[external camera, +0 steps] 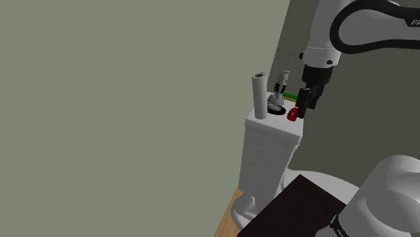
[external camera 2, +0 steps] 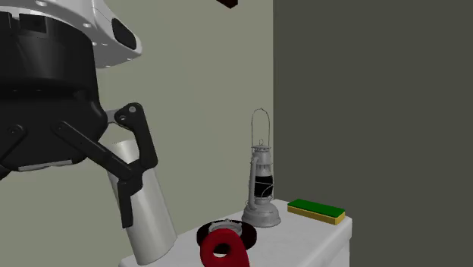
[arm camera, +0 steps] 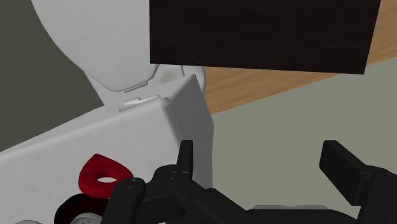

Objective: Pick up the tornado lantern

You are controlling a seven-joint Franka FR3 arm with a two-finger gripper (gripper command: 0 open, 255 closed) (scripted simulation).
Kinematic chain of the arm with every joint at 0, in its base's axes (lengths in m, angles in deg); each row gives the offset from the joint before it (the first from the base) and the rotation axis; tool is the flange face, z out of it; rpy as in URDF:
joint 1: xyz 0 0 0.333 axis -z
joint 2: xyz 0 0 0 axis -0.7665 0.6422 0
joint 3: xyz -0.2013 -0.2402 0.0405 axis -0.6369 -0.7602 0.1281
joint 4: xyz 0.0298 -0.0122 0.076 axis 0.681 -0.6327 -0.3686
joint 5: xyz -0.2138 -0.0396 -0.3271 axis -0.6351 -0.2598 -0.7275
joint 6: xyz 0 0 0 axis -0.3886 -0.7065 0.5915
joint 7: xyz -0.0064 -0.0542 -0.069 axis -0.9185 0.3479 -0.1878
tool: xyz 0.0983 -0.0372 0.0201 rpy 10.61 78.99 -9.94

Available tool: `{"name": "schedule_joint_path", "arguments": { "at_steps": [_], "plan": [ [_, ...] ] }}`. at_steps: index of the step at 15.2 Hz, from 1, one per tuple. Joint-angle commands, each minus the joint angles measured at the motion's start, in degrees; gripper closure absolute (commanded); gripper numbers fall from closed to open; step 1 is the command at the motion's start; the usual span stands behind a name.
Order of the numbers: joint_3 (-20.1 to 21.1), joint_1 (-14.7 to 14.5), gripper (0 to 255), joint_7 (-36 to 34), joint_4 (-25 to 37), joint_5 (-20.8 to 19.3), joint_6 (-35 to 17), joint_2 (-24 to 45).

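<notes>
Our gripper (arm camera: pixel 261 159), fingers (arm camera: pixel 340 162) apart and empty, hangs just off the tank lid (external camera 2: pixel 299 231) by the red ring (arm camera: pixel 100 164); the tornado lantern (external camera 2: pixel 260 182) stands upright on the lid beyond that ring.

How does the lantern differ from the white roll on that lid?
The lantern is grey with a dark globe and a wire loop handle; the roll is a plain white cylinder. The lantern stands next to the green sponge; the roll farther from it. Both stand on the white tank lid.

red ring (external camera 2: pixel 223 238) — cut by bottom edge | sponge (external camera: pixel 289 96) — partly behind hand (external camera: pixel 307 108)
</notes>
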Motion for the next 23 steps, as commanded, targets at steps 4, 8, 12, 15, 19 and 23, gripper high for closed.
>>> {"name": "schedule_joint_path", "arguments": {
  "at_steps": [4,8,12,15,19,23],
  "plan": [
    [-1.9,1.8,0,-0.6,-0.3,-1.4,-6.8,2.2],
    [-4.6,4.0,0,-1.5,0.0,-2.9,-15.6,5.7],
    [-7.3,5.9,0,-2.3,1.1,-3.9,-24.0,9.6],
    [-9.3,7.2,0,-2.8,2.4,-4.2,-30.1,12.8],
    [-12.1,8.6,0,-3.3,4.7,-4.0,-37.8,17.2],
    [-15.0,9.5,0,-3.4,7.6,-2.9,-45.0,21.7]
  ]
}}
